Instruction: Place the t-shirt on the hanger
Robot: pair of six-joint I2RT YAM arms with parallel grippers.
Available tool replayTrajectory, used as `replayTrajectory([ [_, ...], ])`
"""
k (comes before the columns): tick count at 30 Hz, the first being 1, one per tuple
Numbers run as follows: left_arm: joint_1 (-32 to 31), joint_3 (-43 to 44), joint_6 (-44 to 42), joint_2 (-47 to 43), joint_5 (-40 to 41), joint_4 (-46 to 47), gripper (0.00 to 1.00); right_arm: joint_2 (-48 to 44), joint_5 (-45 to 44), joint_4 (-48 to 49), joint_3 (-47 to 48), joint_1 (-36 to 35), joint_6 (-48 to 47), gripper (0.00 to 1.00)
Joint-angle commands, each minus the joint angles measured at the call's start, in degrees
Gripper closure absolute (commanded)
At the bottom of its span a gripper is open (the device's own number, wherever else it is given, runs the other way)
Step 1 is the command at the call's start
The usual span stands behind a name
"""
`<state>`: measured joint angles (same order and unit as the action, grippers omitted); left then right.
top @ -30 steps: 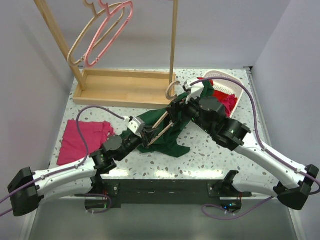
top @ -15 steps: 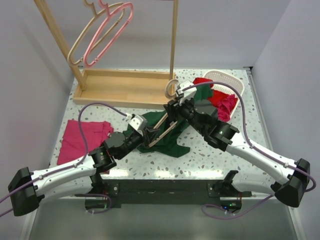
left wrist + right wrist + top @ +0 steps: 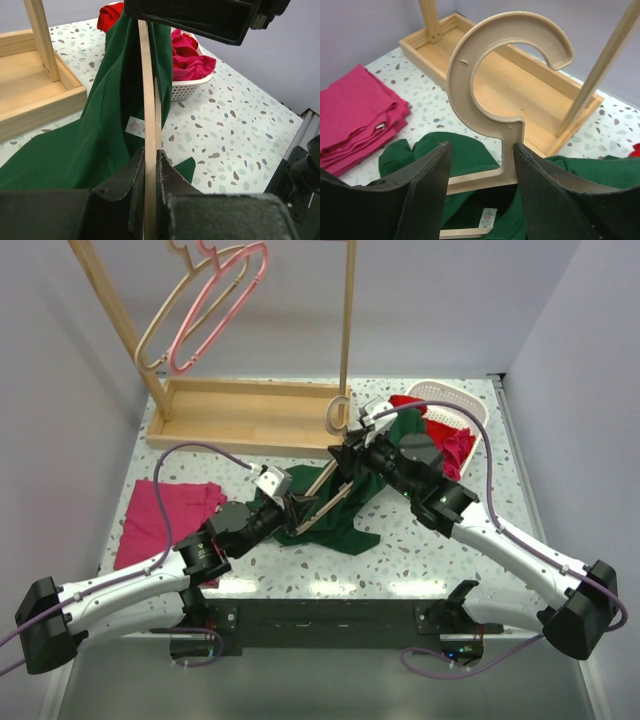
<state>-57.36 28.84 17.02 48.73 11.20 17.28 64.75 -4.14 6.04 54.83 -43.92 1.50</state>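
- Top view: my left gripper (image 3: 299,514) is closed on the lower end of the hanger (image 3: 330,498). The hanger slants up and away across the middle of the bench (image 3: 440,540).
- My right gripper (image 3: 349,454) sits at the hanger's upper end, just below its hook (image 3: 340,415).
- The t-shirt (image 3: 340,530) is bunched on the bench under and around the hanger. A strip of it runs up towards the white basket (image 3: 455,400), which holds a red garment (image 3: 457,447).
- A folded pink garment (image 3: 165,520) lies well to the left. A pink hanger (image 3: 222,295) and a beige hanger (image 3: 162,332) hang on the wooden rack (image 3: 250,418) at the back.
- Left wrist view: my left gripper (image 3: 150,167) pinches the hanger (image 3: 146,90) bar tightly from both sides, with no gap showing.
- The t-shirt (image 3: 100,130) rises along the left of the bar, its white label (image 3: 135,126) just beside the wood. My right gripper (image 3: 200,17) crosses the top of the bar. The basket (image 3: 189,88) stands behind, with the rack (image 3: 30,95) to the left.
- Right wrist view: my right gripper (image 3: 481,149) stands open astride the hanger's neck, below the hook (image 3: 485,65). The right finger sits at the neck and the left finger is apart from it.
- The t-shirt (image 3: 465,155) lies underneath, with the label (image 3: 488,218) showing. The pink garment (image 3: 355,120) is at the left and the rack (image 3: 520,75) is beyond.
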Motion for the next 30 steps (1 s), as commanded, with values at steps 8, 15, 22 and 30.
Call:
replayTrajectory([
  [8, -0.4, 3.1, 0.1, -3.1, -1.1, 3.9, 1.0, 1.3, 9.9, -0.8, 3.3, 8.8, 0.6, 0.4],
  [15, -0.4, 2.9, 0.3, -3.8, 0.6, 2.6, 1.0, 1.3, 11.0, -1.7, 4.0, 12.1, 0.8, 0.37],
  [22, -0.4, 1.8, 1.4, -5.8, 4.4, 1.7, 1.0, 0.5, 16.2, -1.3, 3.4, 15.5, 2.3, 0.36],
  [30, -0.3, 3.0, 0.6, -3.1, 1.4, 2.6, 1.0, 3.8, 22.3, 1.3, 4.8, 15.4, 4.4, 0.33],
])
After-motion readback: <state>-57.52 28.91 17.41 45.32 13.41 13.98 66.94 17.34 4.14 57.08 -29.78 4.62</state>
